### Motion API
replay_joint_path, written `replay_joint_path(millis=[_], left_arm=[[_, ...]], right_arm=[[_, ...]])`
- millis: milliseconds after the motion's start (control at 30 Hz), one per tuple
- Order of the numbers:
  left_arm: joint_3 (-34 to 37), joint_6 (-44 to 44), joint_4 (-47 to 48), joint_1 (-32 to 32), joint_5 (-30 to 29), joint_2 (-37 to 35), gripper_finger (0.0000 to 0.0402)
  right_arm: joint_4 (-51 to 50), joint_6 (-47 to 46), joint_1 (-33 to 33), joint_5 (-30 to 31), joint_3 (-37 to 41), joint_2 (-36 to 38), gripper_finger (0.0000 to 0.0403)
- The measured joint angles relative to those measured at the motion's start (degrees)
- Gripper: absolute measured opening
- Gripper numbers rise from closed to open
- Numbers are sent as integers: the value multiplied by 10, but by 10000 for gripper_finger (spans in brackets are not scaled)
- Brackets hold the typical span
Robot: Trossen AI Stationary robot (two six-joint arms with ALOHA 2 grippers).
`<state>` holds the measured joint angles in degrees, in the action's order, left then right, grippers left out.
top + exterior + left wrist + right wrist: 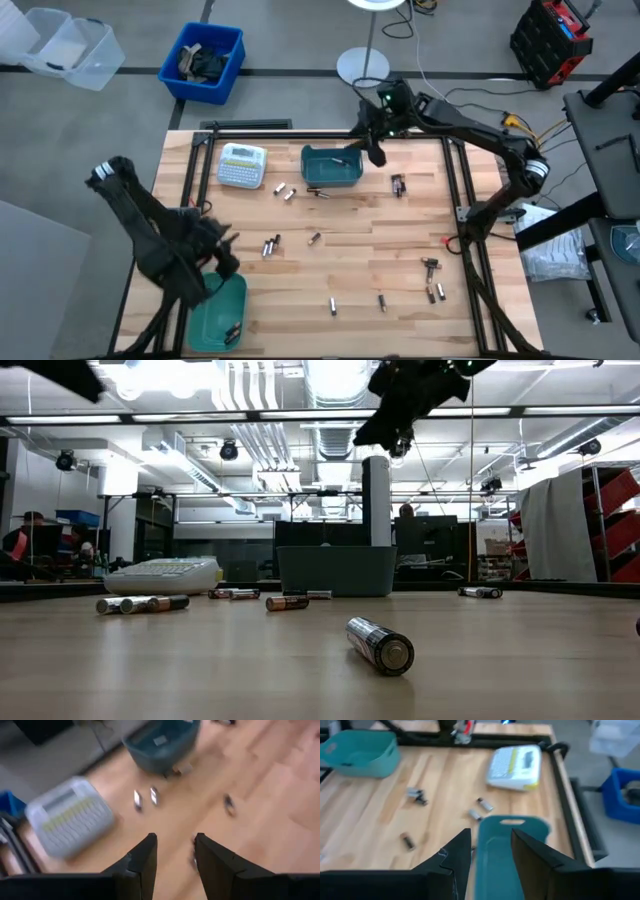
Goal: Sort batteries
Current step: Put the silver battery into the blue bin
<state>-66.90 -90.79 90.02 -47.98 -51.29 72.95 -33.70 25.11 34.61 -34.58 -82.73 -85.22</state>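
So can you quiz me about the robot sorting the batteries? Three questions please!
1. True or false: the white label maker sits inside a teal bin.
2. Pick one. The right arm's jaws hang over: A) the far teal bin, B) the blue bin on the floor, C) the label maker.
3. Short answer: are the left arm's jaws open or shut, and do they hold a battery?

Key
1. False. It lies on the wooden table, beside the far teal bin.
2. A.
3. Open, with nothing between them.
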Motion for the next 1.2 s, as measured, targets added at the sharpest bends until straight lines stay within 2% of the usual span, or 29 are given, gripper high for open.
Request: replay_joint_path(millis=[167, 333, 400, 567, 633, 867, 1000, 1200], left_arm=[[33, 148, -28, 71, -52, -72, 114], [75, 252, -75, 123, -63, -148, 113], [86, 284, -104, 144, -63, -176, 113], [103, 357, -179, 187, -63, -218, 113], [103, 376, -185, 201, -76, -222, 113], [111, 413, -189, 219, -180, -213, 113], [132, 433, -209, 219, -183, -206, 113], [166, 477, -206, 219, -173, -211, 113]], right_arm=[[-42, -1, -16, 2, 8, 4, 121], [-34, 0, -35, 8, 11, -3, 124], [-14, -1, -49, 45, 11, -4, 127], [12, 13, -99, 218, -3, -4, 132], [33, 18, -117, 252, -11, -4, 132], [90, 12, -151, 254, -48, -14, 130], [83, 10, -162, 256, -94, -57, 133], [25, 17, -165, 256, -197, -168, 143]])
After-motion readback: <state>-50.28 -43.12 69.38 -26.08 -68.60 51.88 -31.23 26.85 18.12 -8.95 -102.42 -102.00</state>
